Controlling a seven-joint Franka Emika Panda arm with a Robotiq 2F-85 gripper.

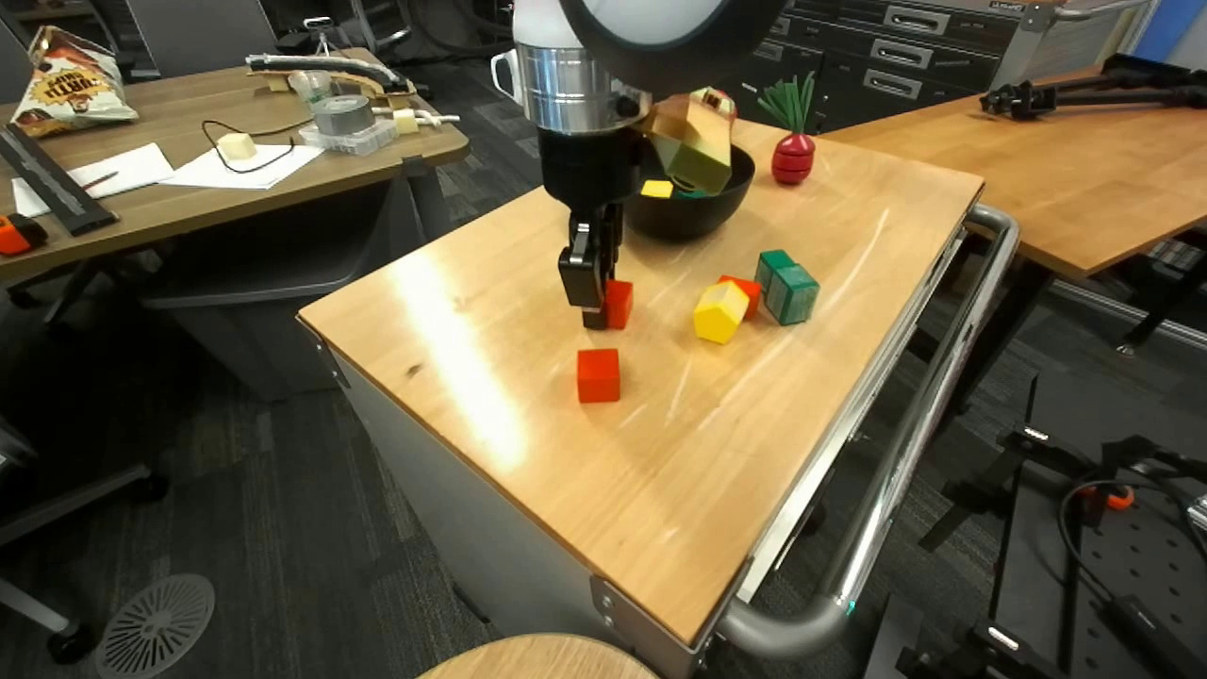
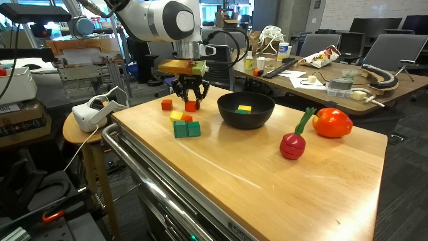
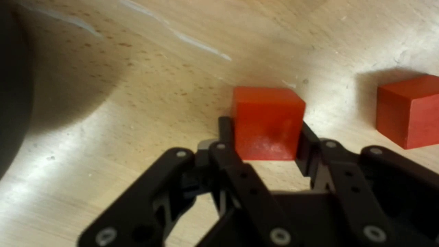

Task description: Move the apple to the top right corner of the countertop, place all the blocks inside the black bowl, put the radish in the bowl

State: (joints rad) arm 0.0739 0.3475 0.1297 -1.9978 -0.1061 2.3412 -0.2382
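- Carrying a label [image 2: 12, 108] whose blurred letters are seeming to end in "AN", a box [image 2: 31, 117] is sitting at the far left in an exterior view.
- A red block [image 2: 167, 104], a yellow block [image 2: 175, 116] and two green blocks [image 2: 180, 129] are lying loose on the countertop [image 2: 234, 160], the green pair partly hiding another red block [image 2: 187, 118].
- The gripper [image 2: 192, 103] is grasping a third red block [image 3: 269, 127], both fingers [image 3: 308, 149] touching its sides; in the wrist view the first one is running off the right edge.
- The black bowl [image 2: 245, 119] is holding a second yellow block [image 2: 245, 108] and a third green block [image 2: 240, 111], its wall hiding their lower parts.
- A tub [image 2: 283, 52] on the desk [image 2: 281, 82] is bearing a blue label too small to read.
- The radish [image 2: 292, 146] is standing upright, right of the bowl.
- A chip bag [image 2: 321, 57] is showing lettering [image 1: 80, 80], partly reading "RTI".
- The apple [image 2: 332, 123] is resting near the countertop's far edge; in an exterior view the arm [image 1: 575, 90] is blocking most of it.
- A whiteboard [image 2: 371, 9] is showing marks too faint to make out.
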